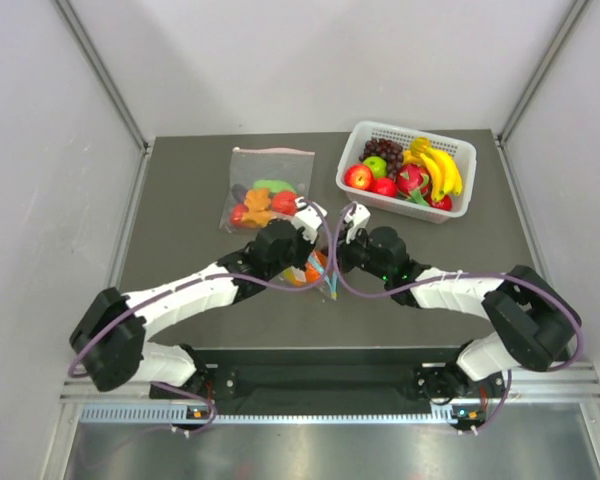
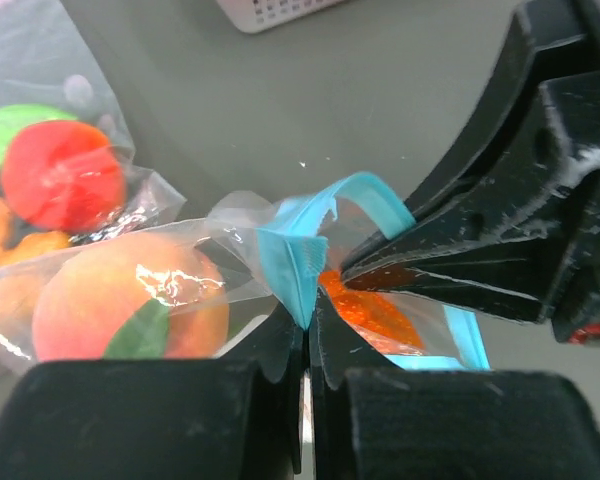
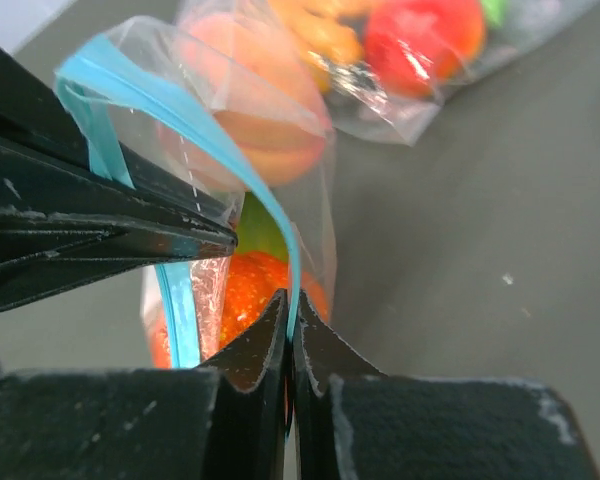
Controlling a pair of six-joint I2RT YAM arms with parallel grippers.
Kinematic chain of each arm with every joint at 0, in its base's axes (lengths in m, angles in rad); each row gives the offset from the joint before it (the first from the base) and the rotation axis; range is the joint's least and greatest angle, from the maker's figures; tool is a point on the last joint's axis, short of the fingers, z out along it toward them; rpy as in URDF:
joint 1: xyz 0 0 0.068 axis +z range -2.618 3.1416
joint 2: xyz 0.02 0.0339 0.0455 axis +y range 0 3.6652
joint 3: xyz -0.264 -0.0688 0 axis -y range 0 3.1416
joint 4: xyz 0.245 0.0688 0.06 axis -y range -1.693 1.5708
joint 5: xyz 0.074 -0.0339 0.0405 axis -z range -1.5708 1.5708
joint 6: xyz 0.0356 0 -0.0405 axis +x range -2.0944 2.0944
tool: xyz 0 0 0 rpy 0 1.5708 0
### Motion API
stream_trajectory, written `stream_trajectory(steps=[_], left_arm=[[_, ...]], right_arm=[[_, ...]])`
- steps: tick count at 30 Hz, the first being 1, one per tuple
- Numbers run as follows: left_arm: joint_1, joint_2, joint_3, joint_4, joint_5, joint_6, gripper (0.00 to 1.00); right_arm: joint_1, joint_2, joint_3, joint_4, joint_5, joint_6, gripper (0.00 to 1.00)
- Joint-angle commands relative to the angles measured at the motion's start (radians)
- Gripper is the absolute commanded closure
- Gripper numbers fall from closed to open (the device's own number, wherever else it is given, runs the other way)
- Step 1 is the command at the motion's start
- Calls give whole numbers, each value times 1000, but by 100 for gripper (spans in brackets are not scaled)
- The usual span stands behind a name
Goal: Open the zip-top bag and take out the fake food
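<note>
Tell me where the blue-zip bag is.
The blue-zip bag sits centre of the top view, pinched between left claw and right claw, just below the pink-zip bag.

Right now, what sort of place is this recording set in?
Probably a lab test cell for robot manipulation: white panels wall in a dark table, two robot arms stand at its near edge, and a basket holds plastic fruit.

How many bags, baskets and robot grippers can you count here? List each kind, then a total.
Clear bags: 2 (zip-top bag, teal strip; larger bag, pink strip)
Baskets: 1 (white basket)
Grippers: 2 (left gripper, right gripper)
Total: 5
</note>
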Motion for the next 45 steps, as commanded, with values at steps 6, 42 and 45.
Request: stream_trajectory(steps=[6, 42, 45], left_arm=[[44, 220, 186, 41, 184, 90, 100], [129, 153, 145, 151, 472, -120, 46], [31, 127, 78, 205, 273, -149, 36]], right_arm=[[-2, -37, -55, 45, 282, -40, 96], [-184, 111, -121, 227, 187, 75, 100], [-177, 96, -139, 253, 198, 95, 100]])
